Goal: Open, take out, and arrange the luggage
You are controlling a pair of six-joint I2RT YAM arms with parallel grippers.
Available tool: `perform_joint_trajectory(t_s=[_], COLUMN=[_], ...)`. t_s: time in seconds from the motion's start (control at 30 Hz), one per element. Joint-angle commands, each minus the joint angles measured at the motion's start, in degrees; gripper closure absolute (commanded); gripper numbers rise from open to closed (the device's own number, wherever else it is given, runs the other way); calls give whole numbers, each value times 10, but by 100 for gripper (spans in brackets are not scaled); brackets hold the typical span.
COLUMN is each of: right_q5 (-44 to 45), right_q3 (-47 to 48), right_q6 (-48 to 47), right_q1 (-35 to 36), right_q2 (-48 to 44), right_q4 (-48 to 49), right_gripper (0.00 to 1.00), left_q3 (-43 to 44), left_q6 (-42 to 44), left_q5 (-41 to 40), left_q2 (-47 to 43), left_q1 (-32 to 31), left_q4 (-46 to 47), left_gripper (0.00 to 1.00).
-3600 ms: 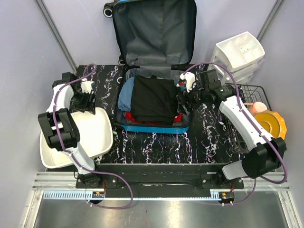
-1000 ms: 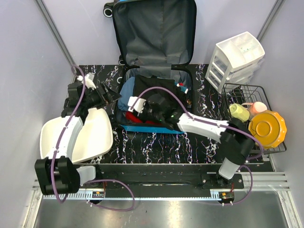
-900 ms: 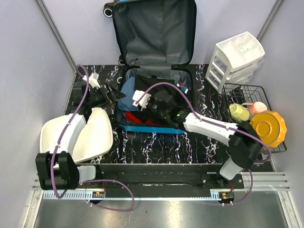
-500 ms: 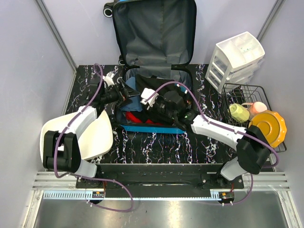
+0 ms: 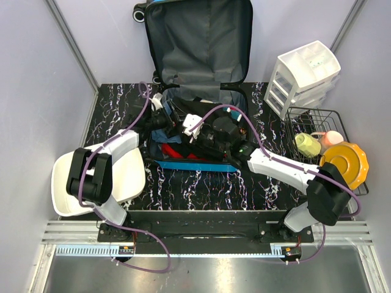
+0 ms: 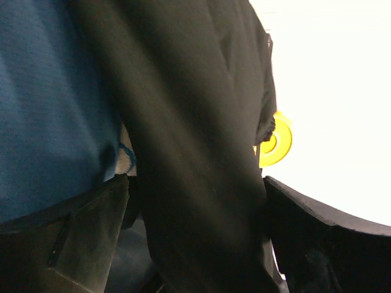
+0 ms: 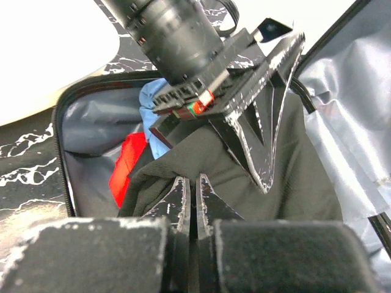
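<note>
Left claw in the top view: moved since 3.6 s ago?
Yes. The left claw went right and away from the arm bases: off the white tub and into the open luggage, over the clothes.

Your black marble-patterned table (image 5: pixel 201 183) carries a white plastic tub (image 5: pixel 127 174) at its left near corner, the tub's outer side hanging past the table edge; the right wrist view catches the tub as a bright white patch at top left (image 7: pixel 43 49). At the far right corner you have a white drawer unit (image 5: pixel 305 70), with open compartments showing on top. Just in front of it stands a black wire basket (image 5: pixel 317 110), holding a yellow-green item (image 5: pixel 307 144), a pink item (image 5: pixel 333 137) beside that, and a large scalloped yellow disc (image 5: pixel 344 165) toward its near right side. Pale lilac walls (image 5: pixel 49 110) close you in.
</note>
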Motion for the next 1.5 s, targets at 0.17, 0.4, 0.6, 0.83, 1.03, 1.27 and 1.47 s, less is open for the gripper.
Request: perform_joint_trajectory(t_s=[0.17, 0.4, 0.6, 0.83, 1.03, 1.27, 1.47], right_q5=[-70, -22, 11, 13, -2, -5, -11], right_q3=[16, 20, 13, -1, 5, 2, -12], right_q6=[26, 39, 64, 52, 48, 44, 45], right_q1=[0, 0, -11, -31, -45, -49, -49], right_q2=[-40, -68, -91, -98, -90, -92, -101], right_q4=[61, -2, -58, -65, -69, -76, -80], right_gripper=[100, 16, 5, 2, 1, 0, 0], left_q3=[77, 73, 33, 25, 27, 64, 99], left_q6=[84, 287, 473, 733, 920, 1060, 1082], left_q5=[22, 12, -25, -112, -151, -223, -239], left_q2=[-10, -95, -173, -196, -174, -131, -73], left_q1=[2, 61, 245, 407, 549, 669, 698], left_q4=[-55, -360, -555, -674, -715, -699, -664], left_gripper=[79, 100, 100, 100, 100, 100, 100])
